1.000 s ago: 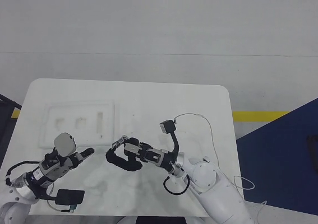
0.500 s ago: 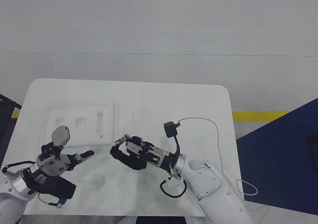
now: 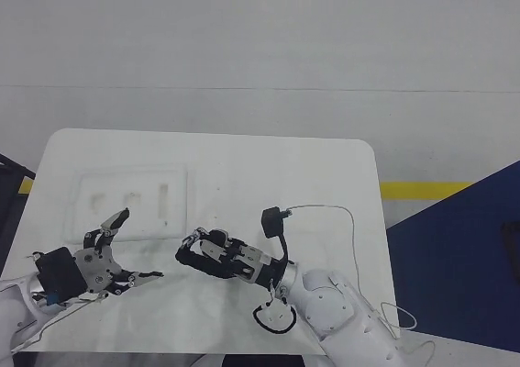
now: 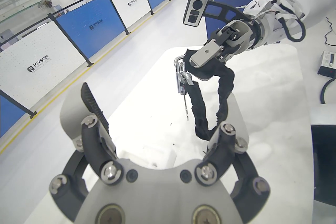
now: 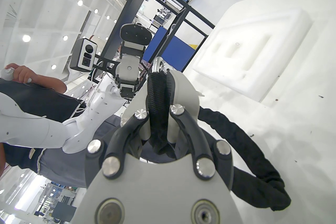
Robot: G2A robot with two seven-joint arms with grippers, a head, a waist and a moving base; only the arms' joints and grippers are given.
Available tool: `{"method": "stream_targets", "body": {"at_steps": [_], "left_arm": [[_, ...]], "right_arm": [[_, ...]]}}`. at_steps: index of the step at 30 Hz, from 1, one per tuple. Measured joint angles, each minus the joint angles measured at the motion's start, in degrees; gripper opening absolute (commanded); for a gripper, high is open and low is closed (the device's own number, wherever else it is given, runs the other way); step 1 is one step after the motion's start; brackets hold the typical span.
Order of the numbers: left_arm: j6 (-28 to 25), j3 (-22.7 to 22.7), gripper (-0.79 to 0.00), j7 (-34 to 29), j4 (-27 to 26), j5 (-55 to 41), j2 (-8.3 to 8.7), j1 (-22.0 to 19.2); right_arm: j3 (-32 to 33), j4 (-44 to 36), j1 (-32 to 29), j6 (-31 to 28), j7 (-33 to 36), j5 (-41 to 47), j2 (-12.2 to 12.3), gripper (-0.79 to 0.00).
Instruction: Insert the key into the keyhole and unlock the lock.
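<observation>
The right gripper (image 3: 193,250) pinches a black fabric-sleeved chain lock (image 4: 197,109) at center frame; the left gripper (image 3: 136,247), spread wide and empty, faces it from lower left.

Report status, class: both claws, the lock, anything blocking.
Left claw open, empty. Right claw shut on black chain sleeve, padlock at its end. Foam tray lies aside, not between claws.

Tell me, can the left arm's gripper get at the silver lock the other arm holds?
Probably yes. The left gripper is open and empty, facing the lock with nothing between; the right gripper clamps the black chain beside it.
</observation>
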Motion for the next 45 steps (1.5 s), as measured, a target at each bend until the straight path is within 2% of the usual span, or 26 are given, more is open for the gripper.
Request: {"method": "stream_targets", "body": {"at_steps": [4, 7, 8, 9, 10, 17, 20, 32, 42, 45], "left_arm": [[-6.9, 2.3, 0.0, -7.1, 0.4, -6.5, 0.09, -0.4], [-8.5, 3.8, -0.025, -13.0, -0.2, -10.0, 0.11, -1.1], [-8.5, 4.2, -0.132, -14.7, -0.4, -10.8, 0.11, -1.3], [-8.2, 4.6, -0.286, -16.3, -0.7, -11.5, 0.09, -1.6], [-7.5, 5.1, -0.354, -18.3, -1.0, -12.3, 0.06, -1.9], [-6.8, 7.7, -0.563, -25.5, -2.5, -14.0, 0.0, -3.3], [-6.7, 8.2, -0.776, -26.4, -2.4, -14.2, -0.03, -3.7], [-6.5, 8.3, -0.785, -26.1, -2.8, -15.2, -0.15, -3.9], [-8.6, 5.9, -0.785, -21.8, -3.8, -15.4, -0.19, -2.3], [-7.9, 6.0, -0.785, -23.4, -2.2, -15.3, -0.25, -2.0]], "right_arm": [[-0.3, -1.1, -0.7, 0.6, -2.3, -3.7, 0.1, -0.785], [-0.7, -1.8, -1.1, 1.1, -4.1, -6.8, 0.1, -0.785], [-0.9, -1.8, -1.2, 1.2, -4.4, -7.4, 0.1, -0.785], [-1.0, -1.8, -1.2, 1.3, -4.6, -7.7, 0.1, -0.785], [-1.2, -1.8, -1.2, 1.4, -4.8, -8.1, 0.1, -0.785], [-1.9, -0.9, -0.8, 1.6, -5.0, -8.6, 0.0, -0.785], [-2.0, -0.6, -0.7, 1.7, -4.9, -8.5, 0.0, -0.785], [-0.6, -0.5, -0.7, 3.0, -4.7, -8.3, 0.4, -0.785], [1.4, -0.8, -1.0, 6.9, -5.7, -11.6, 0.8, -0.785], [2.6, -0.7, -1.3, 8.7, -6.3, -11.9, 1.0, -0.785]]}}
